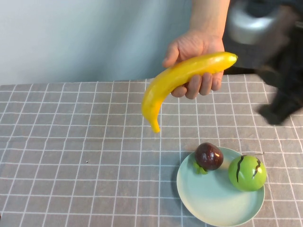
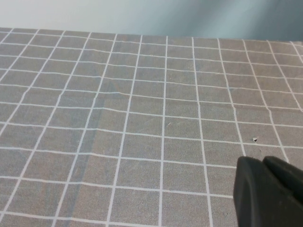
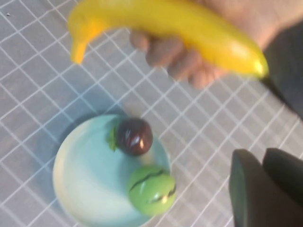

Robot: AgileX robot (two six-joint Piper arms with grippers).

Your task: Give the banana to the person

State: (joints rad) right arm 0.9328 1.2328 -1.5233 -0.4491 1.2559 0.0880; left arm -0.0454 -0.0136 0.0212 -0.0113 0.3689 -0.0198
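The person's hand [image 1: 196, 52] reaches in from the back and holds the yellow banana [image 1: 182, 78] in the air above the table. The banana's thin tip hangs down towards the left. The banana [image 3: 165, 23] and the hand [image 3: 189, 61] also show in the right wrist view. My right gripper [image 1: 272, 113] is raised at the right of the hand, apart from the banana, and its fingers [image 3: 246, 189] are together with nothing between them. My left gripper [image 2: 262, 163] is shut and empty over bare cloth, out of the high view.
A light-blue plate [image 1: 208, 203] at the front right holds a dark-purple fruit [image 1: 209, 156] and a green fruit with dark slits [image 1: 247, 173]. The grey checked cloth [image 1: 71, 142] covers the table. A pale wall stands behind.
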